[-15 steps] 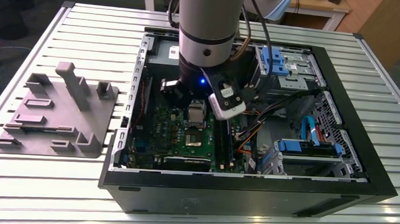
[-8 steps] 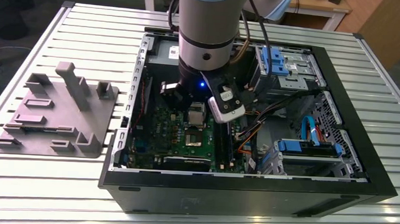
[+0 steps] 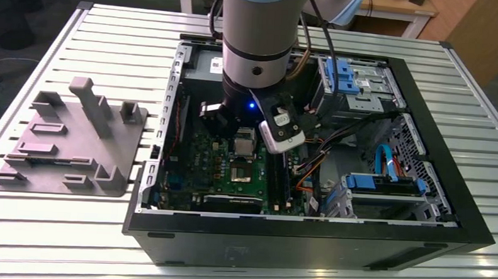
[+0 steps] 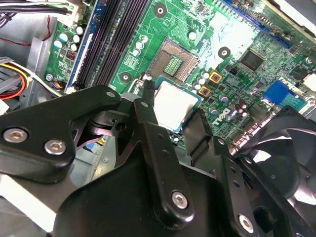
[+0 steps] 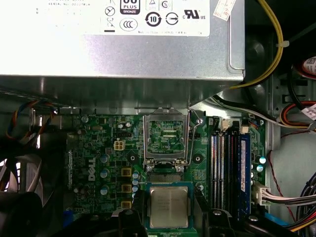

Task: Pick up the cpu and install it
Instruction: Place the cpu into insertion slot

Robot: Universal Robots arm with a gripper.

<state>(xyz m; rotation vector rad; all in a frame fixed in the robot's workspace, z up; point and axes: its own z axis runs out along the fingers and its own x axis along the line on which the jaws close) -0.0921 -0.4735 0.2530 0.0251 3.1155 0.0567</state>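
— Where do we see the small, flat, silver-topped square cpu (image 4: 174, 104)?
— Clamped between the black gripper's (image 5: 167, 198) two fingers, over the green motherboard (image 4: 237, 37), just beside the bare square socket (image 4: 173, 61).
— And the shiny hinged metal frame (image 5: 165, 133)?
— We see it swung open. The grey moulded plastic tray (image 3: 72, 138) lies at the exterior view's left of the black computer case (image 3: 311, 256).

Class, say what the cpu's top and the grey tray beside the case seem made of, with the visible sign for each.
The cpu: its top looks like metal, pale silver with a dull sheen. The tray looks like moulded plastic: even matte grey, posts and base in one piece.
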